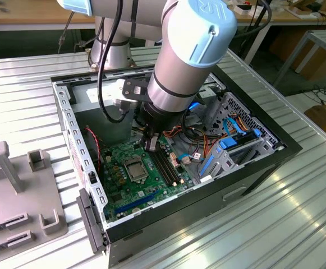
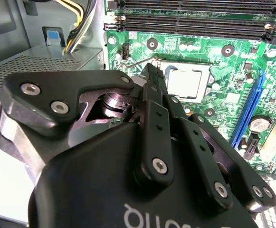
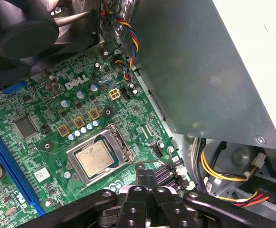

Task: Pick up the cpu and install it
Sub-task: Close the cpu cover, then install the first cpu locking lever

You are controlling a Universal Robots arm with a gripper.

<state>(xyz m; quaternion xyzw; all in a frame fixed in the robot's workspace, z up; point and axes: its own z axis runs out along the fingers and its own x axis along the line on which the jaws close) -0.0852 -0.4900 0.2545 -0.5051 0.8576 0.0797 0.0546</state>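
An opened desktop computer case (image 1: 275, 147) is laid on its side on a ribbed metal table (image 1: 275, 224), with the green motherboard (image 1: 118, 193) exposed inside.

The cpu (image 3: 94, 157) is seen seated flat in the silver socket frame (image 3: 124, 147) on the motherboard; in the second wrist view the cpu (image 2: 185, 81) is found just past the fingertips, and in the exterior view the cpu (image 1: 135, 166) lies near the board's middle.

The gripper (image 1: 150, 144) is positioned low inside the case, above the board and beside the socket, near the long black memory slots (image 1: 167, 166). In both wrist views the fingers (image 2: 155, 90) are pressed together with no gap, and nothing is held between them.

A grey power supply (image 3: 199, 71) is mounted beside the board, with coloured wire bundles (image 3: 123, 45) trailing from it. A blue expansion slot (image 3: 7, 166) is set along the board's edge.

A grey plastic fixture (image 1: 17, 196) is placed on the table at the exterior view's left.
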